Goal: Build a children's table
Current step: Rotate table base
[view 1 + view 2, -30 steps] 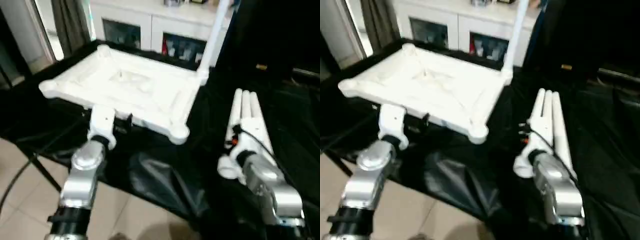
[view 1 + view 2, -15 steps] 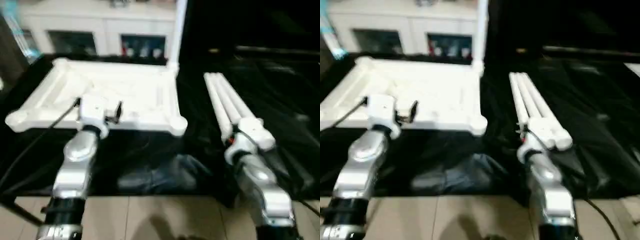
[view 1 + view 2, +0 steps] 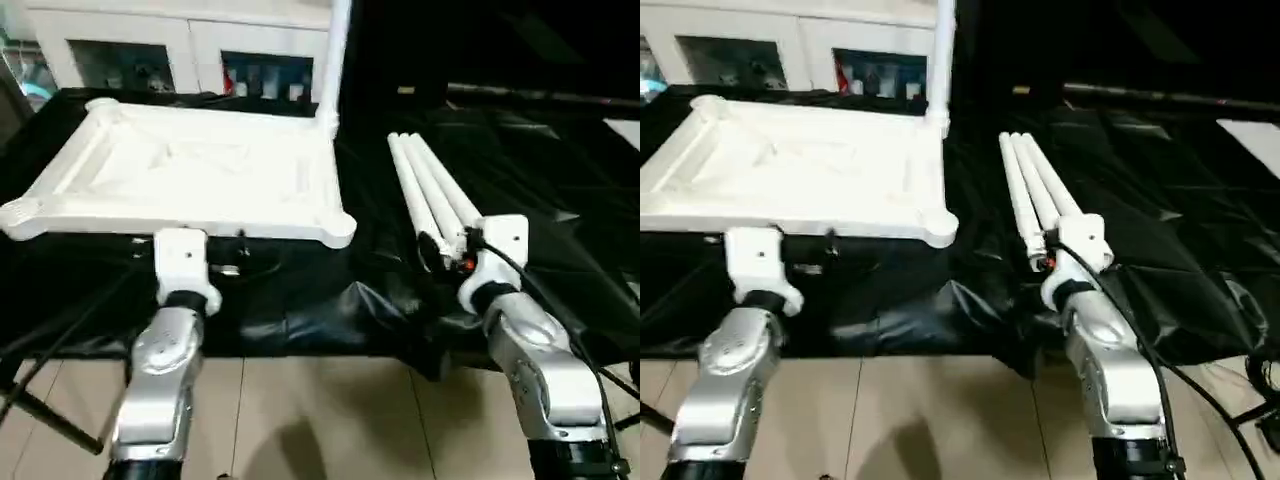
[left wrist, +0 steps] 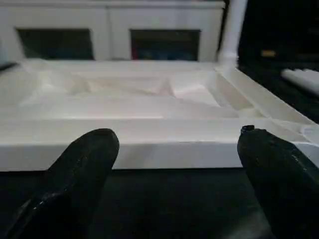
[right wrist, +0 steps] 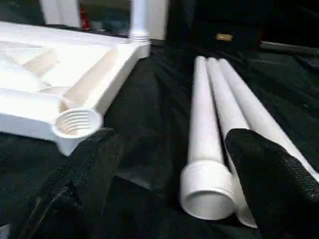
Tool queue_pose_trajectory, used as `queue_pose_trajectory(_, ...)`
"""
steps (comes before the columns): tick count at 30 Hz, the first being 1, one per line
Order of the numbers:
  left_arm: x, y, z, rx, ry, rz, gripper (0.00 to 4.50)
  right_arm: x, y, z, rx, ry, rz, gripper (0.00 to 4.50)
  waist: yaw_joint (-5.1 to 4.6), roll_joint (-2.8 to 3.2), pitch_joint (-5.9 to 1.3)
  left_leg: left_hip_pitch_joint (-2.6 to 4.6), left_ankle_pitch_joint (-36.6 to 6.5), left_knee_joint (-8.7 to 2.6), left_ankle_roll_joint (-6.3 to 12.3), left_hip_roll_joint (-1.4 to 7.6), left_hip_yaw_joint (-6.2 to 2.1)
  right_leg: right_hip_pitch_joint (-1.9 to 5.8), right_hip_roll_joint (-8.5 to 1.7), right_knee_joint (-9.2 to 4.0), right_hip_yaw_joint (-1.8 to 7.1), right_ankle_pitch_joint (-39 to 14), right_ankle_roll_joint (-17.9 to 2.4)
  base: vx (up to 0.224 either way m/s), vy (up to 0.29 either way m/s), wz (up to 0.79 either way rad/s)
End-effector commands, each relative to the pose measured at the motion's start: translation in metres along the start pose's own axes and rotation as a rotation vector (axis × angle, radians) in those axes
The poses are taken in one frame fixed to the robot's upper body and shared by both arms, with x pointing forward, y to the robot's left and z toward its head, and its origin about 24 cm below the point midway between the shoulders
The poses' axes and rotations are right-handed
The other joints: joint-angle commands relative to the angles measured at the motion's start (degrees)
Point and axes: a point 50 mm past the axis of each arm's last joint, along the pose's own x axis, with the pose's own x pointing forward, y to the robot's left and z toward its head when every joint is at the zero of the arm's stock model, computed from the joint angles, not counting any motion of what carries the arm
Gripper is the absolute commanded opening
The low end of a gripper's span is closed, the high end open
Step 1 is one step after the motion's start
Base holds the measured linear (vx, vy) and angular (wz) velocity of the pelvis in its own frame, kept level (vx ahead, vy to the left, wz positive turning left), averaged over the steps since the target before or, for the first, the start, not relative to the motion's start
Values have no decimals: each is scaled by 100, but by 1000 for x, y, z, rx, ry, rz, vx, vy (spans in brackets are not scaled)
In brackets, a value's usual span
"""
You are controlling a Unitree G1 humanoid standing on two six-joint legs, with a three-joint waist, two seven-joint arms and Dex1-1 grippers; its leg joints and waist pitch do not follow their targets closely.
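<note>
- Left tool (image 4: 174, 159): you see it at lower left of the head views, at the end of your silver left forearm (image 3: 160, 370), hovering just before the near edge of the table top. In its wrist view the two black fingers (image 4: 75, 174) are spread wide, pinching nothing, with the top's near rim across the gap between them.
- Table top (image 3: 190, 175): white plastic, lying underside up on the black-draped bench (image 3: 560, 200), in the upper left of the head views. Ribs cross its recessed middle. You can count round sockets at its corners; the near right one (image 5: 76, 122) is threaded inside and open.
- Fitted leg (image 3: 334, 55): one white tube stands upright from the far right corner of the top, at top centre of the frame, running out of the picture.
- Cabinet (image 3: 180, 60): white, with dark glazed doors, behind the bench along the upper left edge.
- Loose legs (image 3: 430, 195): three white tubes lie side by side and touching on the black cloth, right of centre, apart from the top. Their wide threaded ends (image 5: 207, 191) point toward you.
- Right tool (image 5: 169, 174): at centre right, at the near ends of the loose legs. Its black fingers (image 5: 269, 174) are spread, one on each side of the leg ends, closed on nothing.
- Floor (image 3: 330, 420): pale tiles along the bottom of the head views.
</note>
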Motion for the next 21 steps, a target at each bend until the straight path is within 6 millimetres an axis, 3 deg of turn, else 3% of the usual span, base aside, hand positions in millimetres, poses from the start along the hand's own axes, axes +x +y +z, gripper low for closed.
queue_pose_trajectory(1,0,-3,4,31,-6,7,447,0,-1,0,-26,11,15,376,-35,87,-190,138,-1670,-526,-123,351,-86,162,-231,-620,168,-1605,-443,0,0,0)
queue_pose_trajectory(2,1,-4,5,26,-6,6,447,0,0,0,-32,14,29,376,-105,157,-154,279,-2129,-661,-129,566,-242,125,-125,-589,59,-1421,-580,0,0,0)
queue_pose_trajectory(3,3,-5,6,25,-8,6,447,0,1,1,-28,14,32,376,-133,222,-149,350,-2343,-762,-88,756,-343,114,-128,-525,-1,-1272,-707,0,0,0)
queue_pose_trajectory(4,4,-6,7,24,-11,3,447,1,2,2,-21,13,34,376,-159,278,-162,384,-2423,-877,-25,977,-445,119,-149,-379,-58,-965,-833,0,0,0)
queue_pose_trajectory(5,6,-8,9,12,-8,-4,447,2,3,3,-36,10,23,376,-216,340,-261,189,-2352,-982,805,793,-945,252,-107,-9,-254,-533,-1226,-28,-73,23)
queue_pose_trajectory(6,7,-8,9,11,-7,-6,447,2,3,3,-38,9,22,376,-234,356,-230,186,-2370,-982,1086,735,-1070,198,-111,20,-261,-623,-1500,-23,-120,38)
queue_pose_trajectory(7,8,-10,11,14,-18,-15,447,2,2,3,-35,6,1,376,-259,315,-226,-11,-2244,-949,1376,472,-1133,355,-185,-68,-268,-841,-2049,-23,-120,38)
queue_pose_trajectory(8,9,-10,13,17,-27,-22,447,2,1,3,-32,4,-14,376,-264,231,-239,-175,-1974,-832,1337,174,-1198,458,-235,-226,-277,-1118,-2508,-38,-158,46)
queue_pose_trajectory(9,10,-10,13,13,-19,-17,447,2,1,4,-11,3,-23,376,-227,193,-237,-308,-1834,-717,1167,-1,-1168,517,-278,-344,-295,-1525,-2611,-22,-183,39)
queue_pose_trajectory(10,10,-10,13,10,-13,-14,447,2,0,4,2,3,-28,376,-192,82,-303,-83,-1481,-110,852,-116,-679,420,-484,-813,-76,-1615,-2923,-22,-183,39)
queue_pose_trajectory(11,14,-8,12,-5,17,-19,447,0,0,4,13,1,-36,376,73,30,-301,-280,-909,957,802,-415,-17,528,-717,-1078,14,-1903,-2773,-4,-190,15)
queue_pose_trajectory(12,14,-8,12,-5,17,-19,447,0,0,4,13,1,-36,376,130,-28,-266,-333,-834,944,798,-399,38,529,-712,-1022,129,-1869,-2284,-3,-173,-4)
queue_pose_trajectory(13,17,-7,9,0,36,-40,447,-1,1,1,11,4,-30,376,180,24,-196,-361,-542,684,799,-313,20,600,-750,-977,127,-1728,-1276,-3,-173,-4)
queue_pose_trajectory(14,17,-8,9,4,31,-55,447,-1,2,0,10,7,-28,376,243,100,-229,-224,-355,241,981,-195,-35,614,-653,-950,95,-1237,-281,4,-148,3)
queue_pose_trajectory(15,16,-10,10,1,20,-85,447,-2,3,0,9,8,-21,376,276,252,-255,-101,-316,22,1076,-15,-113,608,-670,-953,40,-963,98,-9,-122,3)
queue_pose_trajectory(16,16,-12,12,-11,14,-113,447,-3,5,0,13,6,-14,376,223,344,-355,-14,119,-198,1524,620,-531,590,-629,-629,-72,-63,630,-9,-122,3)
queue_pose_trajectory(17,16,-14,15,-21,11,-129,447,-3,7,2,21,2,-4,376,170,386,-396,343,75,-374,2134,1338,-854,265,-796,-113,38,179,644,30,-122,-6)
queue_pose_trajectory(18,16,-14,15,-21,11,-129,447,-3,7,2,21,2,-4,376,127,361,-357,520,-315,-451,2215,1419,-882,92,-895,90,188,-39,437,54,-130,11)
queue_pose_trajectory(19,16,-16,18,-22,8,-145,447,-3,9,4,31,-3,5,376,144,265,-177,545,-1141,-361,1723,908,-482,-22,-889,-157,397,-221,-114,54,-130,11)
queue_pose_trajectory(20,16,-17,19,-16,8,-149,447,-3,9,4,32,-3,7,376,199,173,-79,373,-1771,-258,1234,411,-159,182,-901,-521,488,-1015,-237,42,-104,22)
queue_pose_trajectory(21,15,-16,19,-15,11,-152,447,-2,11,1,25,6,14,376,404,134,22,301,-1424,189,815,-66,77,463,-969,-970,623,-3769,-129,22,-93,9)
